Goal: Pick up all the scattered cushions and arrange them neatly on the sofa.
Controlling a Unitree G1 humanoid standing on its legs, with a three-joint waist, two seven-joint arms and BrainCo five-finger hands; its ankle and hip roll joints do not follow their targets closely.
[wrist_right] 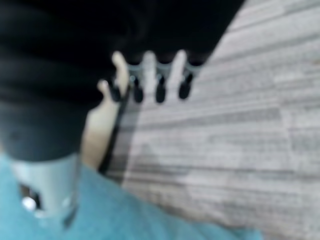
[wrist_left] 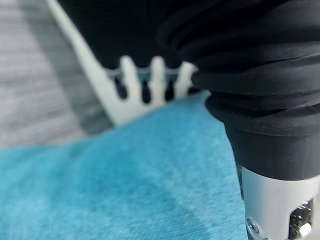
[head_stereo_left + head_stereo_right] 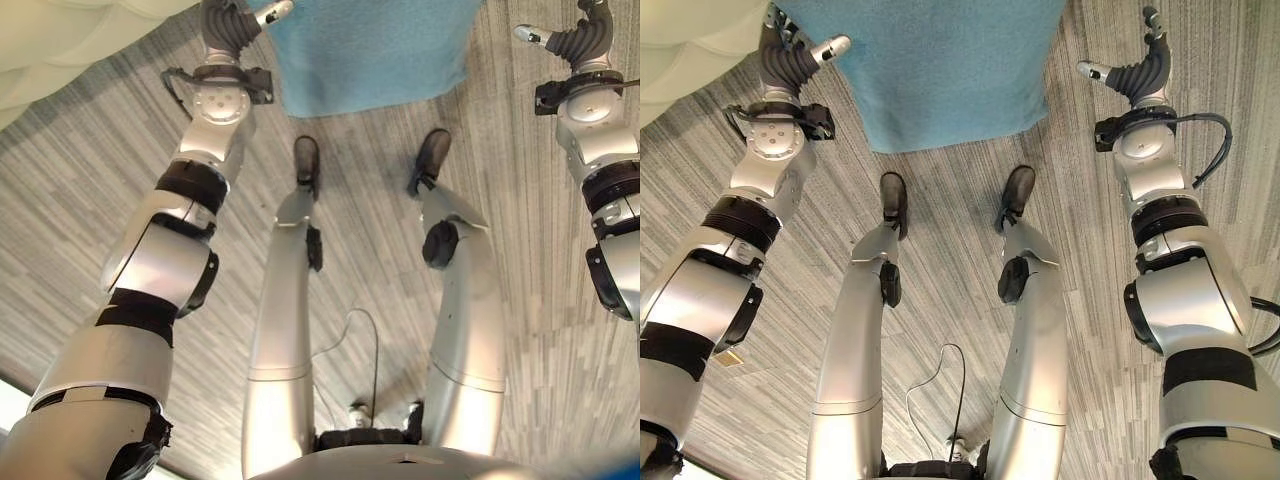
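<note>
A blue cushion [image 3: 940,70] is just ahead of my feet, its far part cut off by the view's top edge. My left hand [image 3: 790,55] is at the cushion's left edge, thumb pointing toward it. In the left wrist view its fingers [image 2: 150,85] are straight above the blue cloth [image 2: 125,185]; I cannot tell whether they touch it. My right hand [image 3: 1145,65] hangs over bare carpet to the right of the cushion, a short gap away. It is open, with relaxed fingers [image 1: 155,85] and the cushion's corner [image 1: 115,220] beside it.
A cream padded surface [image 3: 80,40] fills the far left corner, close to my left hand. Grey striped carpet [image 3: 1090,300] spreads on both sides and behind the cushion.
</note>
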